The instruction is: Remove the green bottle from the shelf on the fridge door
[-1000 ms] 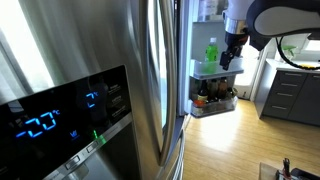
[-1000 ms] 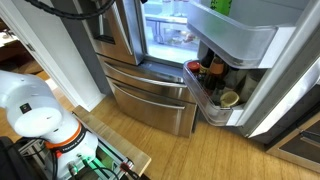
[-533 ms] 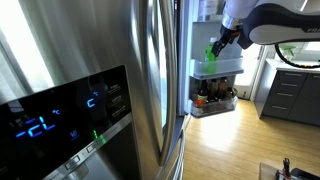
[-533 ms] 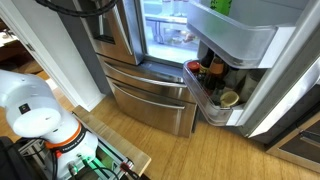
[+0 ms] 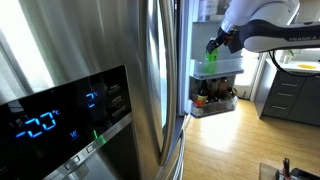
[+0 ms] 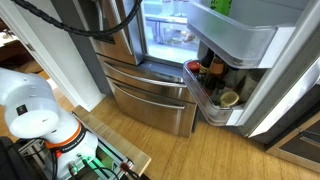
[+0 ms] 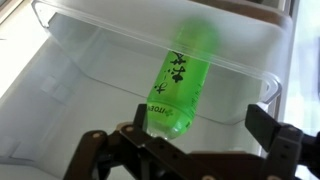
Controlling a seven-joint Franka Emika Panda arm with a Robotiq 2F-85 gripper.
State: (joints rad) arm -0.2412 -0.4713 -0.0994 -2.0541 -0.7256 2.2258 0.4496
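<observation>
My black two-finger gripper (image 7: 195, 150) is spread wide and holds nothing. Just ahead of it, in line with the gap between my fingers (image 7: 108, 150), the slim lime-green plastic bottle (image 7: 184, 82) stands in the shallow, pale plastic shelf (image 7: 100, 55) of the white-lined fridge door (image 7: 30, 115). Neither finger touches the bottle. In an exterior view my gripper (image 5: 221, 43) hangs beside the bottle's top (image 5: 211, 58). Well below it, a lower white bin (image 5: 215, 108) holds small dark bottles and jars.
</observation>
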